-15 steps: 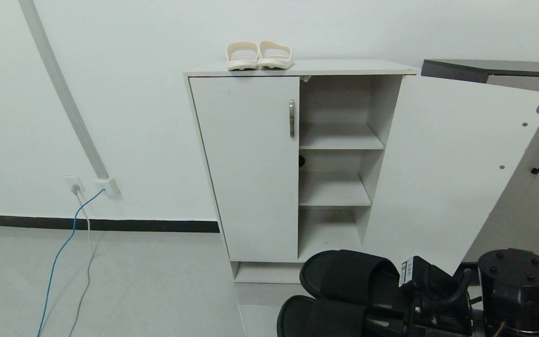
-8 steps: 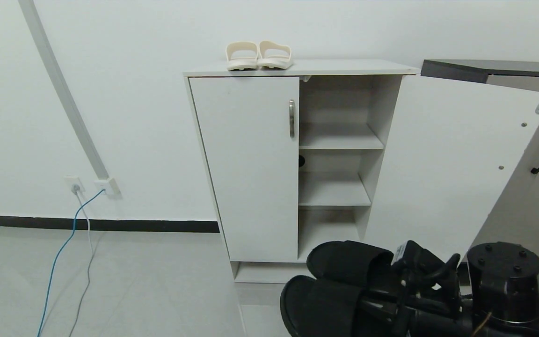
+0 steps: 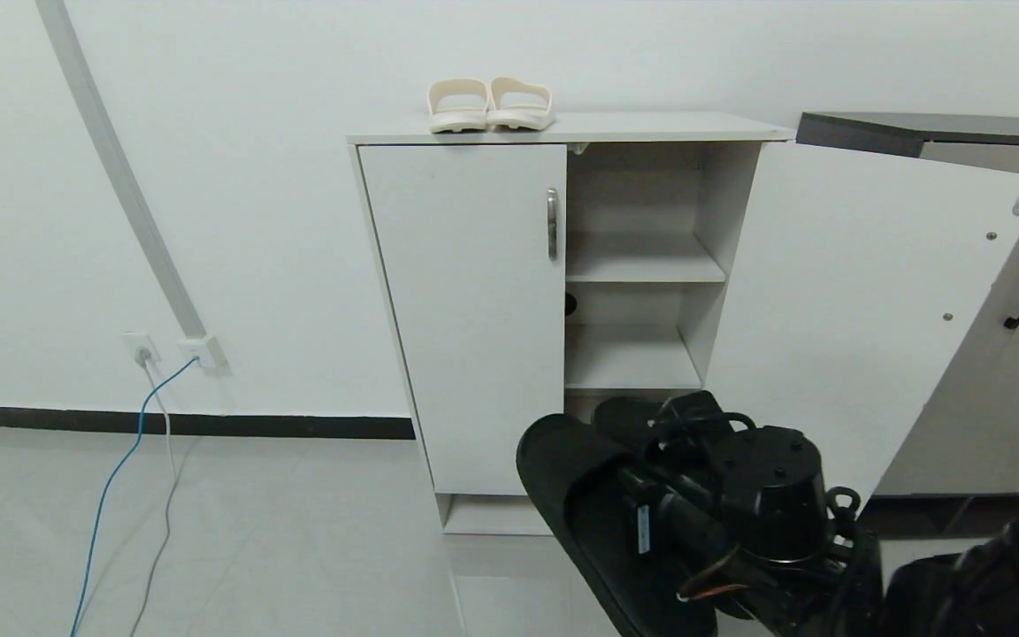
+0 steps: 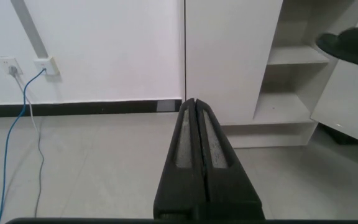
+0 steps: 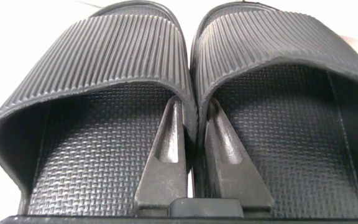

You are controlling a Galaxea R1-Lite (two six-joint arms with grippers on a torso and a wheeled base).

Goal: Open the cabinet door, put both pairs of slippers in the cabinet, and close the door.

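Two pairs here. The black ribbed rubber slippers (image 3: 589, 495) are pinched in the right claw (image 5: 194, 158), one finger inside each strap and the inner walls squeezed together. That arm comes in from 5 o'clock and holds them in front of the bottom opening of the white wooden cabinet (image 3: 465, 310). The cream slippers (image 3: 490, 106) sit on top at 12 o'clock. The right door (image 3: 846, 310) is open, the left one closed. The left claw (image 4: 196, 143) is closed on nothing, above the floor (image 4: 92, 168).

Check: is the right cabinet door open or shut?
Open: the right door stands swung wide, baring the shelves; the left door is shut.
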